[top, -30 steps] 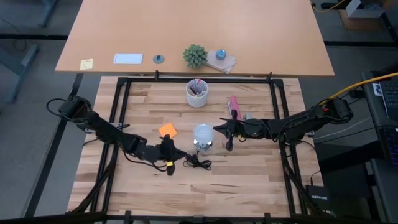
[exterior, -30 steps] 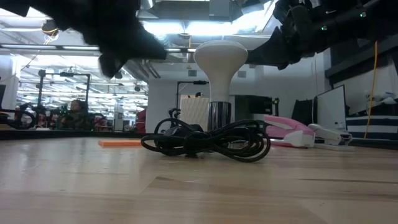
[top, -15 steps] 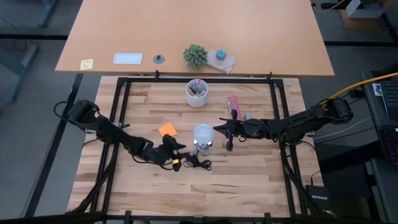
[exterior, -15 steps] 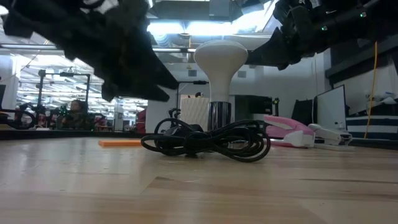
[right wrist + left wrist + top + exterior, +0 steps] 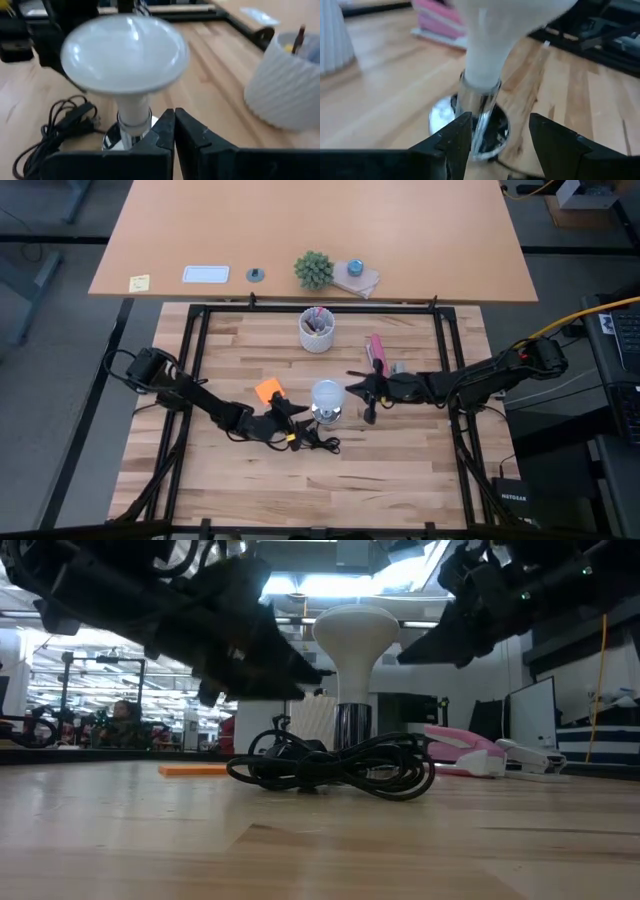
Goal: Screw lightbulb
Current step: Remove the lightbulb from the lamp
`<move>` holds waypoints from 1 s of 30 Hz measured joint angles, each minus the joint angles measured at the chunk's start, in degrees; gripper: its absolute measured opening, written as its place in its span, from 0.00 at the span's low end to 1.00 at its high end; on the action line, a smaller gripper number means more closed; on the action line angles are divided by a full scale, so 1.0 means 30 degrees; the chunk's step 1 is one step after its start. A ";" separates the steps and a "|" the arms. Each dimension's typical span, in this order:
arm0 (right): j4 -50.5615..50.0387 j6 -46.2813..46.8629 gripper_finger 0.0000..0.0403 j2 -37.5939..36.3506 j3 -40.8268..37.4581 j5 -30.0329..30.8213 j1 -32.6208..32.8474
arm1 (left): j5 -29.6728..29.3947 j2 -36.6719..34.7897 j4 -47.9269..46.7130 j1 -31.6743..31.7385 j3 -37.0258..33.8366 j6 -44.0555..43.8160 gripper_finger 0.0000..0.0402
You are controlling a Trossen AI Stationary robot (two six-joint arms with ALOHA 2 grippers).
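The white lightbulb [image 5: 327, 393] stands upright, wide end up, its narrow base in the socket of the round silvery fitting [image 5: 327, 416] at the table's middle. It also shows in the low view [image 5: 354, 635]. The fitting's black cord [image 5: 320, 442] lies coiled just in front of it. My left gripper [image 5: 297, 421] is open, low and just left of the fitting. In the left wrist view [image 5: 497, 140] its fingers stand on either side of the socket [image 5: 479, 107], short of it. My right gripper [image 5: 352, 388] is shut, just right of the bulb [image 5: 125, 52], touching nothing.
A white cup of pens [image 5: 317, 330] stands toward the far edge. A pink stapler [image 5: 376, 352] lies right of it, by the right arm. An orange pad [image 5: 268, 390] lies left of the bulb. Black frame rails [image 5: 190, 370] run along the table's sides.
My left gripper has gone toward the table's right edge, past the orange pad, up to the fitting and bulb. The bulb, fitting and cord have stayed where they were.
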 joint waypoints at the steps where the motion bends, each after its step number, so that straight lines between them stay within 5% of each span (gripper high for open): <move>1: -0.0256 0.0310 0.03 0.0000 0.0000 -0.0116 -0.0007 | -0.0179 0.0000 0.0361 0.0007 0.0004 0.0563 0.47; 8: -0.0252 0.1010 0.03 0.0000 0.0000 -0.1996 -0.0007 | -0.0722 0.0000 0.1777 0.0395 0.0015 0.3182 0.47; 18: -0.0261 0.1393 0.03 0.0036 0.0000 -0.2001 -0.0007 | -0.0378 0.0093 0.2334 0.1388 0.0026 0.3581 0.46; 30: -0.0225 0.1393 0.03 0.0051 -0.0007 -0.1998 -0.0007 | 0.0288 0.3079 0.4210 0.1661 0.1835 0.5054 0.46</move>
